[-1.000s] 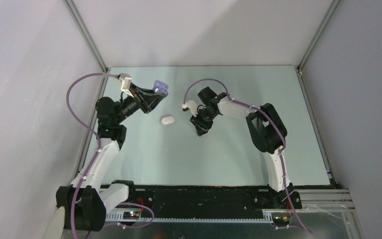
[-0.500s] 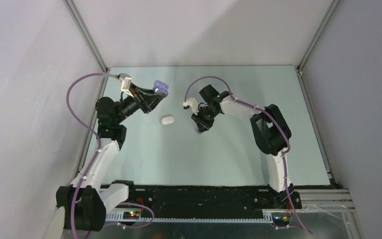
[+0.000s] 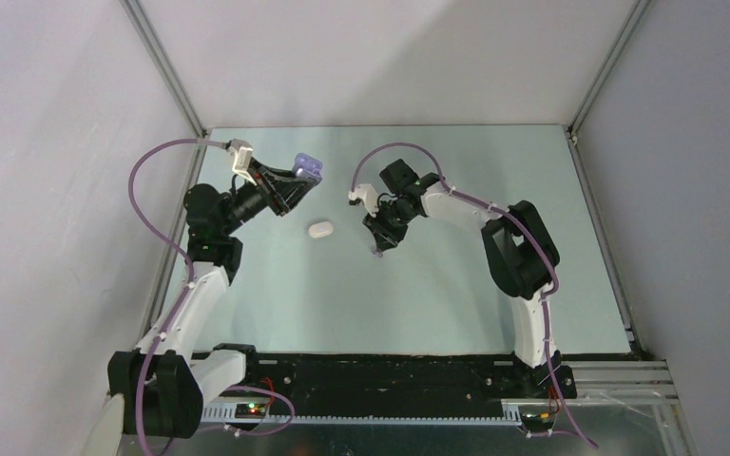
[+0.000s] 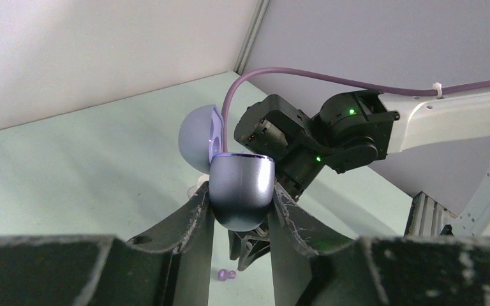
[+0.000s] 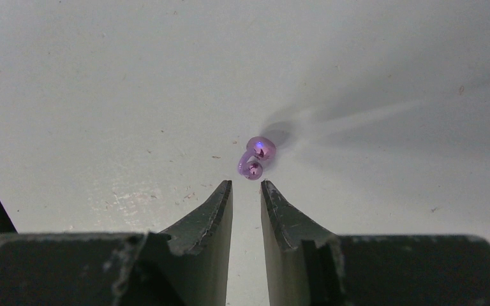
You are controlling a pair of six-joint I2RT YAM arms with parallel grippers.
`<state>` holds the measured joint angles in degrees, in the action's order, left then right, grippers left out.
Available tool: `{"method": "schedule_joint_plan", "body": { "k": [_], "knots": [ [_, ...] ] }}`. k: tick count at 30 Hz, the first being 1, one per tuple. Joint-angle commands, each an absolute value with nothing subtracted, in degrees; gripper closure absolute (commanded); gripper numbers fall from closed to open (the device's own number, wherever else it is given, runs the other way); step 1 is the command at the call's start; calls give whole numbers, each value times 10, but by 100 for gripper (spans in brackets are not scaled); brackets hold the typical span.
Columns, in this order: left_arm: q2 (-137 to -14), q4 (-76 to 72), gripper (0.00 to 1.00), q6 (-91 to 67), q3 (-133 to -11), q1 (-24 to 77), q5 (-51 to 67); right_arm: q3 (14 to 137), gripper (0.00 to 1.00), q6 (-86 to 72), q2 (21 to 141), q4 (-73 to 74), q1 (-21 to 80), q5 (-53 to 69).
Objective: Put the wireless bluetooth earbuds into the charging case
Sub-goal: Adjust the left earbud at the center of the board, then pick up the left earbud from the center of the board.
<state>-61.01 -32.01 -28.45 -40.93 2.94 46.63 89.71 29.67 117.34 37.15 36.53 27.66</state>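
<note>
My left gripper (image 3: 302, 179) is raised over the table's back left and is shut on the purple charging case (image 4: 241, 191), whose lid (image 4: 199, 137) stands open. The purple earbuds (image 5: 256, 157) lie on the table as two tiny rounded lobes touching each other, also visible low down in the left wrist view (image 4: 224, 274). My right gripper (image 5: 245, 185) points down at them with its tips just short of them. Its jaws stand a narrow gap apart with nothing between them. From above, that gripper (image 3: 378, 247) is at mid-table.
A closed white pebble-shaped case (image 3: 319, 230) lies on the table between the two grippers. The pale green table (image 3: 418, 304) is walled by white panels at the back and on both sides. Purple cables loop above both arms.
The right gripper has risen slightly away from the purple earbuds, and its jaws have narrowed. The left gripper and the case it holds have not moved.
</note>
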Motion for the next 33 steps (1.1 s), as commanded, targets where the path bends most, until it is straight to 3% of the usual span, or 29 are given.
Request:
{"method": "schedule_joint_plan", "body": {
  "k": [1, 10, 14, 17, 21, 33],
  "knots": [
    [-607, -341, 100, -275, -409, 24, 462, 921, 68, 282, 1166, 367, 357, 280],
    [-609, -343, 100, -274, -412, 24, 461, 910, 55, 248, 1153, 360, 374, 255],
    [-609, -342, 100, -274, -413, 24, 461, 896, 61, 243, 1140, 347, 388, 226],
    [-607, -340, 100, -274, -413, 24, 462, 884, 74, 261, 1130, 346, 397, 235],
    [-605, -340, 100, -273, -412, 24, 462, 873, 85, 302, 1127, 358, 408, 246],
    [-600, -337, 100, -270, -407, 23, 461, 861, 77, 344, 1147, 346, 431, 210]
  ]
}}
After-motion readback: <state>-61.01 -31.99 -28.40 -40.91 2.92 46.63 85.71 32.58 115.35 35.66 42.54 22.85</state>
